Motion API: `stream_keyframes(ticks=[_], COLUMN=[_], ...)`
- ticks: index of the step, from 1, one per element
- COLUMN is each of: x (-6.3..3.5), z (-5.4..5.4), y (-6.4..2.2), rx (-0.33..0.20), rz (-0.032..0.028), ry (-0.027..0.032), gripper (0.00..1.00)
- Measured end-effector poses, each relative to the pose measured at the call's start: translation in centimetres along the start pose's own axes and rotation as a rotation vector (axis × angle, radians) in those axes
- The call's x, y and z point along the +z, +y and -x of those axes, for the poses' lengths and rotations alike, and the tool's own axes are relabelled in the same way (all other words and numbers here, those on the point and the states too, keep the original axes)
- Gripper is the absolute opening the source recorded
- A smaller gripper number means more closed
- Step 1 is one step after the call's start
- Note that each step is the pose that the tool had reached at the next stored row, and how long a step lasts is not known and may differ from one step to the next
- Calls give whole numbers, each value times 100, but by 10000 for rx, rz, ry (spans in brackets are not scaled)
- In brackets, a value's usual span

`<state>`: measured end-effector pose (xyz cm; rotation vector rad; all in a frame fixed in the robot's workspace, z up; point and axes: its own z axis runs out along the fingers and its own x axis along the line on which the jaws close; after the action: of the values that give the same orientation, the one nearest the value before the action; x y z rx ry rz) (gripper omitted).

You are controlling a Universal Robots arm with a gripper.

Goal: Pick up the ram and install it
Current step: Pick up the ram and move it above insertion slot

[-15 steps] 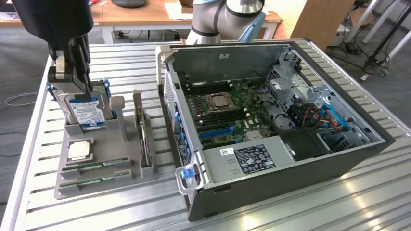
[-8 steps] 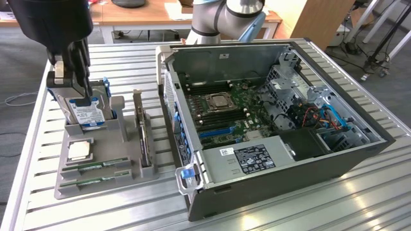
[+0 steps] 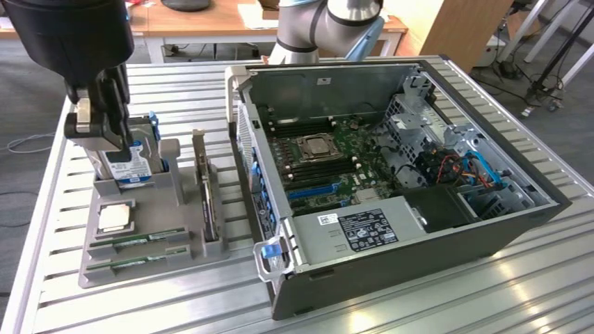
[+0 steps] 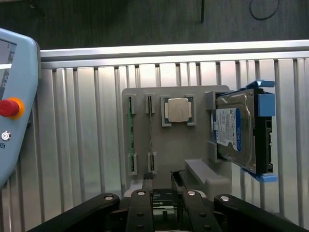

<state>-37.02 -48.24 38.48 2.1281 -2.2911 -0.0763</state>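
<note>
Two ram sticks (image 3: 139,241) (image 3: 139,262) stand on edge in slots of the grey holder tray (image 3: 186,254), at the tray's near end in the exterior view. In the wrist view they are thin green strips (image 4: 130,130) (image 4: 150,130) beside the silver processor chip (image 4: 177,109). My gripper (image 3: 100,136) hangs above the tray's middle, well above the ram. Its fingers (image 4: 147,189) stand open with nothing between them, and the gripper (image 4: 162,191) touches nothing.
The open computer case (image 3: 399,195) lies on the exterior view's right, its motherboard (image 3: 334,167) exposed with memory slots beside the processor socket. A card (image 3: 206,188) stands upright in the tray. A teach pendant (image 4: 14,96) with a red button lies on the slatted metal table (image 3: 446,299).
</note>
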Motion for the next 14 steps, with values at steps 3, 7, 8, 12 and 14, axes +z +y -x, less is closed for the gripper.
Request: stream_keyframes(ticks=[3,7,8,12,14], x=[-1,6,16,68,94], z=[-16,-17,-17,-18,-19], y=[-1,-1,-1,-4,-5], rx=[0,0,1,0,0], rz=[1,-1,-1,0,1], ry=[1,-1,-1,0,0], gripper=[30,30,30,30,30])
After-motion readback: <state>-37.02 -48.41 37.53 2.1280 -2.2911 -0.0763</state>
